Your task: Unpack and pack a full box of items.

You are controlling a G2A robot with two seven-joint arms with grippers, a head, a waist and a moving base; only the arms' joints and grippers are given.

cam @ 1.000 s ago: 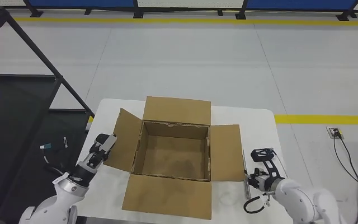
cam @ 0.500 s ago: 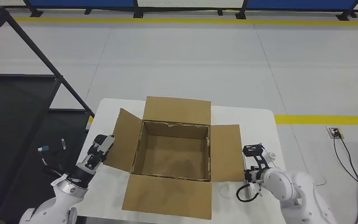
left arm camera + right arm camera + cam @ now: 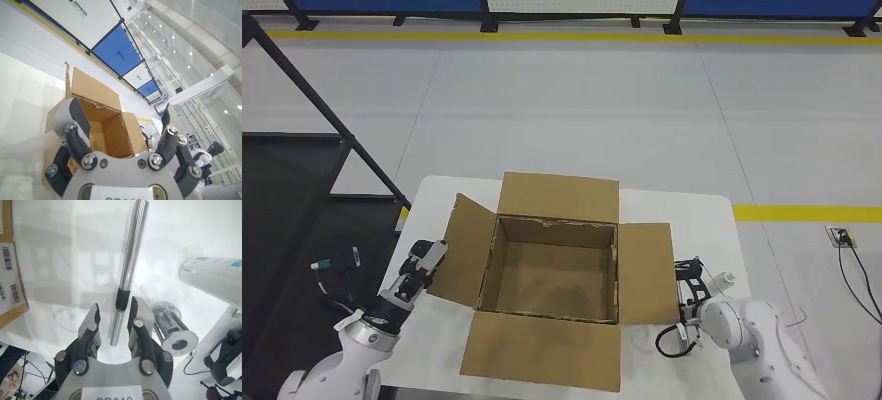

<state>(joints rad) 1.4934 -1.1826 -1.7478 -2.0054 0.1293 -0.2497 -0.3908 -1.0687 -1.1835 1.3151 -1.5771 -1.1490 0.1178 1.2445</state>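
While the cardboard box (image 3: 550,285) sits mid-table with all four flaps splayed out and its brown floor showing, the right gripper (image 3: 115,308) is low over the white table (image 3: 697,215) just off the box's right flap. Its fingers are parted to either side of a shiny metal rod (image 3: 132,247) at the rod's black band, not clamped on it, and a clear flanged spool (image 3: 171,330) and a white bottle (image 3: 208,279) lie just beside that rod. Over by the box's left flap the left gripper (image 3: 120,108) hangs with its fingers spread wide, holding nothing.

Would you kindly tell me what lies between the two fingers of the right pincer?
A shiny metal rod lies there, unclamped inside the open right pincer, as the right wrist view shows.
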